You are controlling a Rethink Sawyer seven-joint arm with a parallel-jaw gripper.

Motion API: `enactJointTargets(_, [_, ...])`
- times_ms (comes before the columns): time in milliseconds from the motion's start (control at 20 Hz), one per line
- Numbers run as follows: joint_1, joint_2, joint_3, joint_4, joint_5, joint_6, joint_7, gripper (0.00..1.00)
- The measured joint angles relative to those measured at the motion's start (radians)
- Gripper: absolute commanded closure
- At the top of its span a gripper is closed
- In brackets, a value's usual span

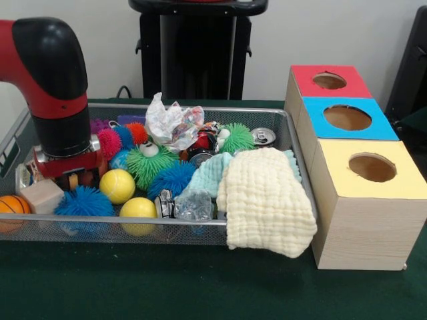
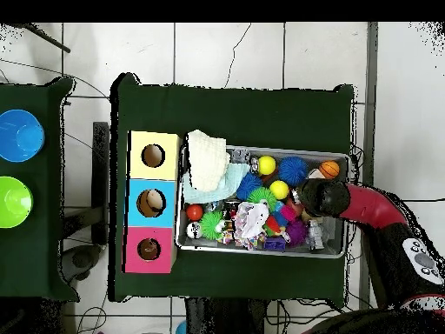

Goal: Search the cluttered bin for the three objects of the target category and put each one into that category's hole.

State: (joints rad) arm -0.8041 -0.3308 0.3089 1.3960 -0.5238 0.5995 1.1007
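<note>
The silver wire-mesh bin (image 1: 200,223) is full of mixed toys; it also shows in the overhead view (image 2: 261,253). My gripper (image 1: 69,177) is lowered into the bin's left end, among the clutter behind a wooden block (image 1: 42,195). Its tips are hidden, so its state is unclear. In the overhead view the arm (image 2: 323,198) covers it. Near it lie two yellow balls (image 1: 117,186) (image 1: 138,209), a blue spiky ball (image 1: 83,202), a green spiky ball (image 1: 147,163) and a small orange basketball (image 1: 12,205).
Three wooden boxes stand in a row right of the bin, each with a round hole: red top (image 1: 353,87), blue top (image 1: 320,127), yellow top (image 1: 400,183). A cream cloth (image 1: 267,203) hangs over the bin's front rim. A crumpled wrapper (image 1: 170,123) and cans (image 1: 263,137) lie at the back.
</note>
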Motion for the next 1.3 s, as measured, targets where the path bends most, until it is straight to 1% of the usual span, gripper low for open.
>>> enactJointTargets(550, [0.012, 0.003, 0.003, -0.023, -0.023, 0.044, 0.000, 0.00])
enactJointTargets(850, [-0.017, 0.007, 0.033, -0.021, -0.023, 0.063, -0.001, 0.00])
enactJointTargets(1100, [-0.038, 0.004, 0.053, -0.009, -0.020, 0.074, -0.001, 0.00])
enactJointTargets(1300, [-0.044, -0.006, 0.054, 0.022, -0.009, 0.078, -0.001, 0.00])
